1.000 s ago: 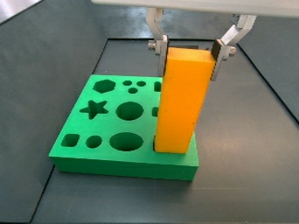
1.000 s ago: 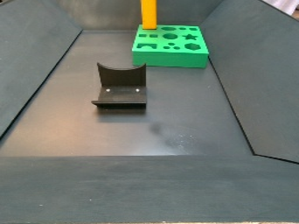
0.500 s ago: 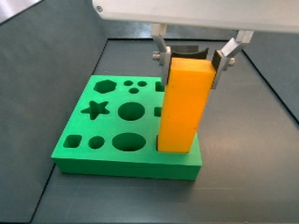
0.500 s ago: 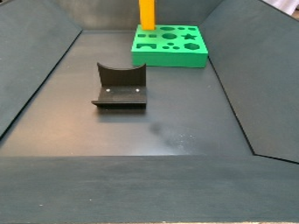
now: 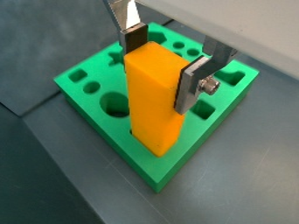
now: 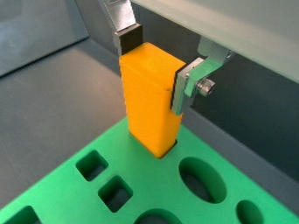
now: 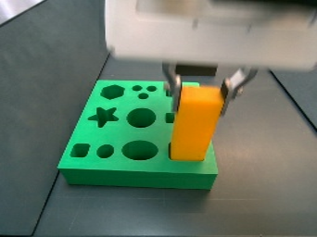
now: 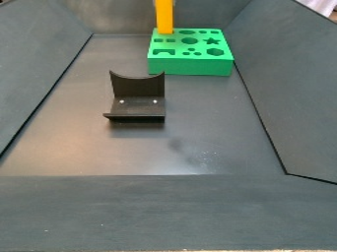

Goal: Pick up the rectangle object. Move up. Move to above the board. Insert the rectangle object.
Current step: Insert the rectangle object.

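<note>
The rectangle object (image 7: 195, 125), a tall orange-yellow block, stands upright with its lower end in a hole near a corner of the green board (image 7: 118, 134). My gripper (image 7: 202, 88) is shut on its top end, one silver finger on each side. Both wrist views show the rectangle object (image 5: 158, 96) (image 6: 152, 96) between the dark pads of the gripper (image 5: 163, 61) (image 6: 159, 63), rising from the board (image 5: 187, 144) (image 6: 152, 179). In a side view the rectangle object (image 8: 165, 15) stands at the far end on the board (image 8: 191, 69); the gripper is out of that frame.
The dark fixture (image 8: 134, 98) stands on the floor in front of the board, well apart from it. Sloped dark walls (image 8: 39, 98) close in the work floor on both sides. The board's other cut-outs, a star (image 7: 103, 116) and circles, stand unfilled.
The gripper has come down with the rectangle object. The block now sits lower in the board's hole, with less of it showing above the green surface.
</note>
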